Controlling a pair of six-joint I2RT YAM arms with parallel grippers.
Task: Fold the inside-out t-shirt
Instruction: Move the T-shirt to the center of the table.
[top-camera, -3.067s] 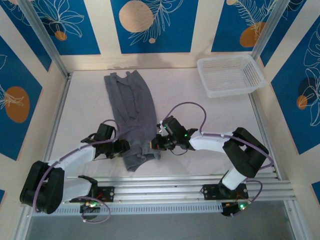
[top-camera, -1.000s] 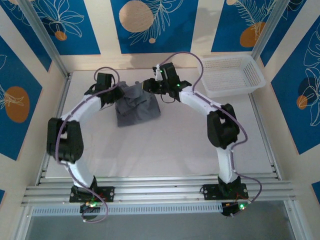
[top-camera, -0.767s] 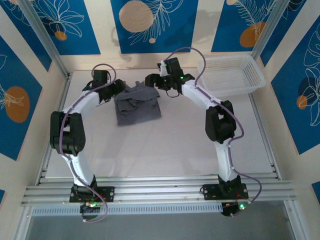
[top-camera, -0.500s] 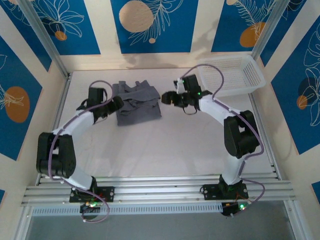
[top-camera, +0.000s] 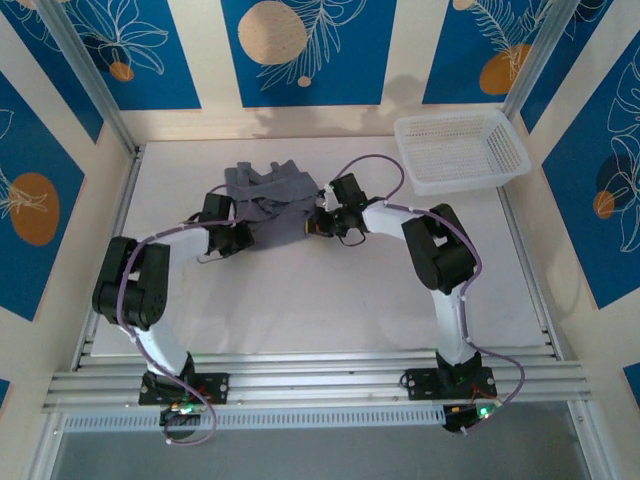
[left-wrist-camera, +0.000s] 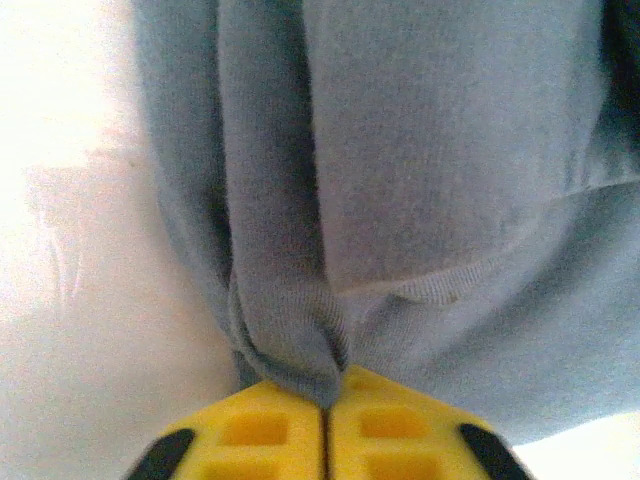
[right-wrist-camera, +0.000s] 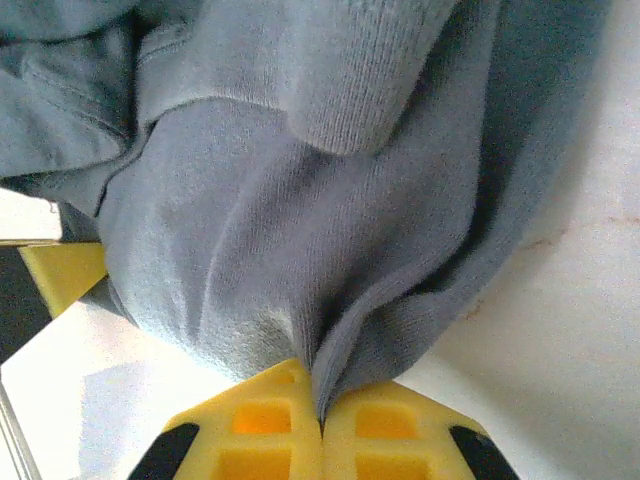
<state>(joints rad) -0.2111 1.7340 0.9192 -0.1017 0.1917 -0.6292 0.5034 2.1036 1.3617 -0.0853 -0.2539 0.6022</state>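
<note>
Swung back in from the sides, our left claw (top-camera: 234, 238) (left-wrist-camera: 325, 400) and right claw (top-camera: 318, 222) (right-wrist-camera: 320, 410) each clamp a near corner of the dark grey t-shirt (top-camera: 272, 198); we see bare desk (top-camera: 330, 300) nearside.

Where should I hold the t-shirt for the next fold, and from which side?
Probably its two near corners, one per arm, coming in from the near edge. The t-shirt lies as a flat folded bundle with that edge free, and the left gripper and right gripper are shut on cloth there.
</note>
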